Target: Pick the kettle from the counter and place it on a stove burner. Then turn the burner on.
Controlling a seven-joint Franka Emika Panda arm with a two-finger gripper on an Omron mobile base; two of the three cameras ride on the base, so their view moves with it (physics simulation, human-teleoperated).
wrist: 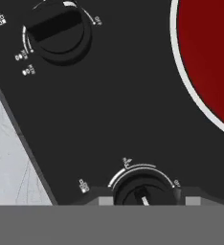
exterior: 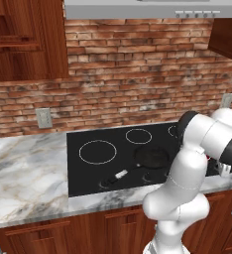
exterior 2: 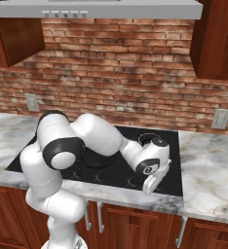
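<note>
Red brick wall (exterior: 128,64) backs the workspace, with wooden cabinets above and a grey hood (exterior: 143,7) overhead. The counter (exterior: 24,168) is marble and runs to both sides of a black glass cooktop (exterior: 88,173) set flush into it. Open marble lies to the left of the glass in the left base view, and a further clear stretch lies to the right of it in the right base view (exterior 2: 208,165).

On the glass, a large white ring (exterior: 97,152) sits on the left, a smaller ring (exterior: 139,136) farther back. A black frying pan (exterior: 151,157) rests near centre, its pale handle pointing toward the near edge.

The arm reaches over the right part of the cooktop, the hand low at the near edge. The gripper (exterior 2: 150,187) hangs just above the front strip of the glass; whether its jaws are apart cannot be determined.

In the hand view, a burner (wrist: 209,57) glows deep red inside a white outline at upper right. Two black knobs lie on the glass: one (wrist: 59,31) at upper left, one (wrist: 142,189) directly at the fingertips. The marble edge (wrist: 8,158) cuts diagonally at left.

No kettle is to be seen on the cooktop.
</note>
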